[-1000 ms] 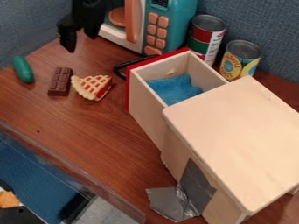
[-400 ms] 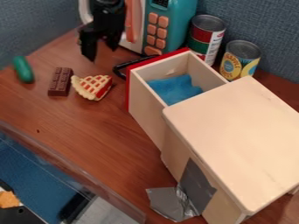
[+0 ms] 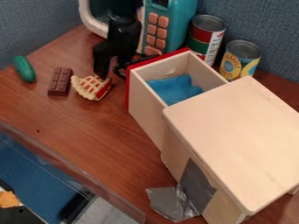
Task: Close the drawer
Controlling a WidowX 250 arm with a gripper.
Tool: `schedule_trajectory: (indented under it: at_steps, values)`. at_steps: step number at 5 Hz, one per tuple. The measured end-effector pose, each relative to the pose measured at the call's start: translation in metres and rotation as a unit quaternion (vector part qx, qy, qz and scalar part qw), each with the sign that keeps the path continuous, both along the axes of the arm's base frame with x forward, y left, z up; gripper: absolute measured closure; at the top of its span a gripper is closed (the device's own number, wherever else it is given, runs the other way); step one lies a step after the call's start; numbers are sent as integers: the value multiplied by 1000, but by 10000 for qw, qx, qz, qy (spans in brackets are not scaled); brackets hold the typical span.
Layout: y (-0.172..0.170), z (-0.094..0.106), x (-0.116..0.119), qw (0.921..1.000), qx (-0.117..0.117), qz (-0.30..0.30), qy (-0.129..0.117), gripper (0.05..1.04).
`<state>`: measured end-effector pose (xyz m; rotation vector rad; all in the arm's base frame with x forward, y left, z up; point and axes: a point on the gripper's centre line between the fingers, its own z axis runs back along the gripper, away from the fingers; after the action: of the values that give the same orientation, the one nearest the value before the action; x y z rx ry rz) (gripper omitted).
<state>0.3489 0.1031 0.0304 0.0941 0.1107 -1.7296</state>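
Fingers parted and empty, the hand now hangs closer, right by the handle of the drawer, which juts open from its cabinet; a push seems next

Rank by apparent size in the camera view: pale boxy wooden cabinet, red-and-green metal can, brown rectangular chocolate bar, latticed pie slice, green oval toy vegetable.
1. Wooden cabinet
2. Metal can
3. Pie slice and chocolate bar: too alike to rank
4. Green vegetable
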Motion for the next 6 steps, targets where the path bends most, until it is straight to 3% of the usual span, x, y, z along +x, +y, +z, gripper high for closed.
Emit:
schedule_trajectory:
  at_steps: [2, 3, 5, 6]
  values:
    - [-26, -5, -18, 9996, -263, -14, 127, 82]
    - [-37, 3, -27, 9990, -437, -30, 60, 82]
    - [-73, -5, -38, 9971, -612, -383, 260, 82]
    - [-85, -4, -41, 9949, -859, -373, 366, 82]
